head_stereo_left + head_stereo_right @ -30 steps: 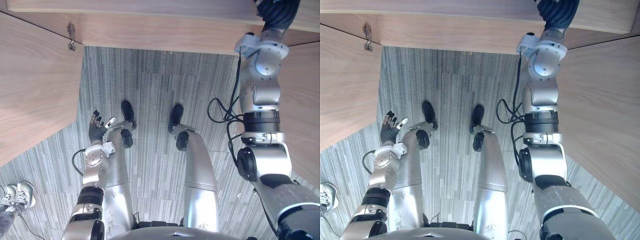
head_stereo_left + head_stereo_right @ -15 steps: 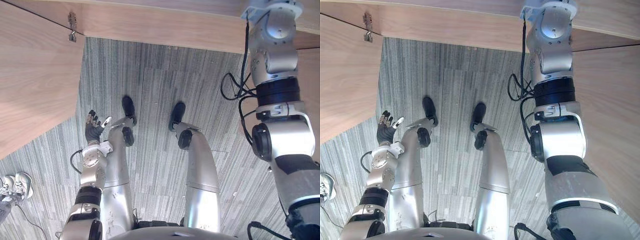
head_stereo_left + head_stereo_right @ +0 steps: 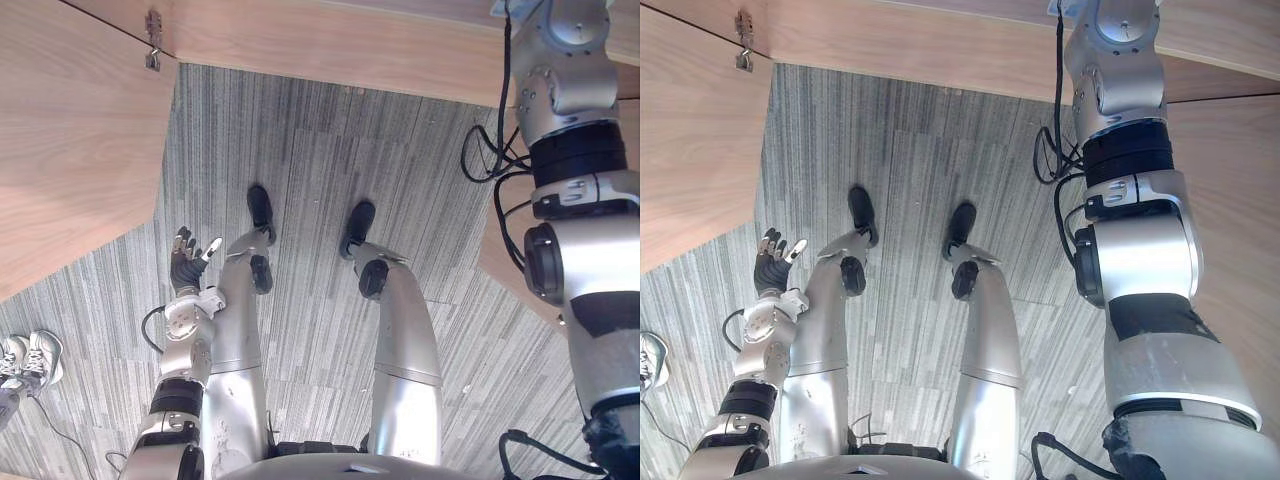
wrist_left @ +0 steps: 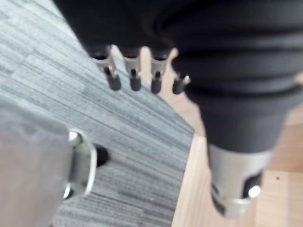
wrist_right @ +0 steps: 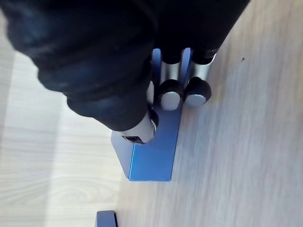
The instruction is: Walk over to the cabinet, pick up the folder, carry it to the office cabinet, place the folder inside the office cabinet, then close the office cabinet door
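Right hand (image 5: 171,97) pinches the blue folder (image 5: 152,161) against the cabinet board (image 5: 236,118), left hand (image 3: 186,264) spread at nine o'clock; a shallow grip could drop it.

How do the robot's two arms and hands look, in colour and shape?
The left arm and right arm are silver-grey rounded segments with black bands. The left hand and right hand have dark ribbed covers and silver fingers with dark tips.

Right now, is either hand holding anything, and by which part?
The right hand is shut on the blue folder, fingers curled across its narrow edge near one end. The left hand hangs open, holding nothing.
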Motion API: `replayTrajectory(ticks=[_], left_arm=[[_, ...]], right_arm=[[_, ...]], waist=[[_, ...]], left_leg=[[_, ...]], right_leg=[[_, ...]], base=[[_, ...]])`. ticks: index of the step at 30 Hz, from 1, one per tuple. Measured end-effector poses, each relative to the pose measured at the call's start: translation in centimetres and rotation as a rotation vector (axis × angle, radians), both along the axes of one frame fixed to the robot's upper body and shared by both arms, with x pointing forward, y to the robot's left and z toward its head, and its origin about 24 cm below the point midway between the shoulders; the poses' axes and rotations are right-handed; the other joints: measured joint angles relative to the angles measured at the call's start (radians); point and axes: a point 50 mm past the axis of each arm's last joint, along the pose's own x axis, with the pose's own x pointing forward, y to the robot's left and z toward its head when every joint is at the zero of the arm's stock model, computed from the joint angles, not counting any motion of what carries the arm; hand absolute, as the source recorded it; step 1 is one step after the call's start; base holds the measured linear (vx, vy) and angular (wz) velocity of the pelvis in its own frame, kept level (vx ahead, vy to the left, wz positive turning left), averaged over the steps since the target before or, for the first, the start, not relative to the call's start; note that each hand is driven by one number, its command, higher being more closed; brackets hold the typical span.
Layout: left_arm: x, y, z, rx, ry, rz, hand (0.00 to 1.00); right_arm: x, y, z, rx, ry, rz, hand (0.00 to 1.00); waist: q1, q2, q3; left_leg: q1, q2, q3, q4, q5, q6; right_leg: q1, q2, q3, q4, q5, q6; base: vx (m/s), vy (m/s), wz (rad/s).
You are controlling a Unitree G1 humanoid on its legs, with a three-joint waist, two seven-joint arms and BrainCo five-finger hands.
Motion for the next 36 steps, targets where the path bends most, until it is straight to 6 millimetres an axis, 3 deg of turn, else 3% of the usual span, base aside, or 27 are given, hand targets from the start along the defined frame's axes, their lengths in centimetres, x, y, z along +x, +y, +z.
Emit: replayTrajectory(ticks=[5, 10, 16, 23, 29, 31, 34, 36], left_arm=[[0.0, -0.2, 0.0, -0.003, 0.001, -0.006, 0.00], [0.0, -0.6, -0.1, -0.017, 0.004, -0.005, 0.00], [0.1, -0.8, -0.5, 0.019, 0.042, -0.025, 0.00], [-0.6, -1.1, -2.0, 0.052, 0.128, -0.036, 0.00], [-2.7, -1.7, -4.7, 0.037, 0.241, -0.051, 0.00], [-4.3, -1.8, -6.4, 0.057, 0.313, -0.065, 0.00], [-5.7, -2.0, -7.8, 0.074, 0.384, -0.089, 0.00], [-7.2, -2.5, -9.3, 0.089, 0.457, -0.118, 0.00]], right_arm=[[0.2, 0.0, -0.4, -0.002, 0.018, -0.004, 1.00], [-0.4, 0.0, -3.5, 0.039, -0.001, 0.044, 1.00], [-2.5, 0.8, -9.2, 0.079, -0.022, 0.091, 1.00], [-6.3, 2.6, -17.0, 0.101, 0.028, 0.135, 1.00], [-9.0, 5.6, -25.0, 0.063, 0.261, 0.259, 1.00], [-10.6, 7.1, -28.8, 0.064, 0.401, 0.316, 1.00], [-11.8, 7.7, -31.6, 0.053, 0.512, 0.334, 1.00], [-12.8, 7.8, -34.7, 0.016, 0.643, 0.317, 1.00]], waist=[[0.000, 0.000, 0.000], [-0.002, 0.000, 0.000], [-0.027, -0.001, -0.001], [-0.035, -0.022, -0.030], [-0.048, -0.043, -0.120], [-0.049, -0.048, -0.159], [-0.049, -0.054, -0.192], [-0.050, -0.055, -0.230]], left_leg=[[0.011, 0.002, 0.000, -0.004, 0.011, -0.002], [0.037, 0.022, -0.004, 0.029, -0.007, -0.003], [0.123, 0.038, 0.005, 0.048, -0.039, -0.009], [0.326, 0.070, 0.048, 0.005, -0.075, -0.012], [0.519, 0.087, 0.077, -0.021, -0.125, -0.015], [0.629, 0.080, 0.095, -0.075, -0.132, -0.017], [0.709, 0.069, 0.113, -0.124, -0.132, -0.017], [0.788, 0.057, 0.134, -0.179, -0.129, -0.022]], right_leg=[[0.005, 0.002, -0.003, 0.000, 0.009, -0.014], [0.046, 0.019, -0.007, 0.001, 0.007, -0.012], [0.133, 0.034, 0.007, -0.001, -0.002, -0.011], [0.328, 0.062, 0.010, -0.089, 0.001, -0.006], [0.532, 0.087, 0.019, -0.179, -0.002, 0.009], [0.641, 0.093, 0.025, -0.248, 0.003, 0.019], [0.712, 0.093, 0.036, -0.292, 0.011, 0.020], [0.780, 0.094, 0.044, -0.348, 0.022, 0.029]], base=[[-0.02, -0.019, 0.02], [-0.03, -0.033, -0.10], [-0.04, -0.023, -0.10], [0.01, -0.021, -0.19], [0.11, 0.027, -0.14], [0.15, 0.051, -0.08], [0.13, 0.025, -0.05], [0.14, 0.032, -0.10]])
